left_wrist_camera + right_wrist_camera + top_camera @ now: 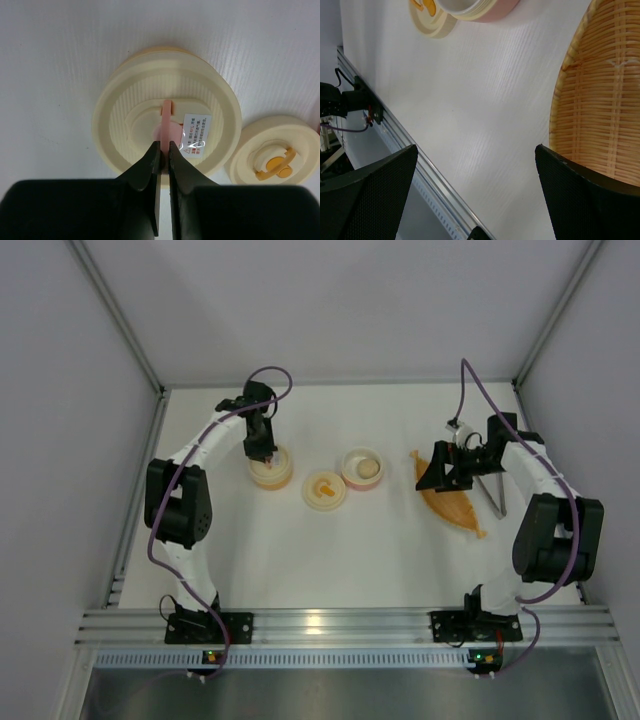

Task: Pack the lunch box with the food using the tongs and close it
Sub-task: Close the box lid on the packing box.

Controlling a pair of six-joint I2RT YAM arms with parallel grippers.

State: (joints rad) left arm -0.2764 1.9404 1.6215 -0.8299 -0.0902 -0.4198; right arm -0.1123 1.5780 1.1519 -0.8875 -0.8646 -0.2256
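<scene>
The lunch box shows as round pieces. A cream lid sits on an orange-pink container, and my left gripper is shut on the lid's upright pink handle. An open pink bowl holds a cream-white ball of food. The slim grey tongs lie right of the orange wicker tray, partly under my right arm. My right gripper hangs open over the table at the tray's left edge, with nothing between its fingers.
A second cream lid with a yellow handle lies between the two containers; it also shows in the left wrist view. White walls close in the table on three sides. An aluminium rail runs along the near edge.
</scene>
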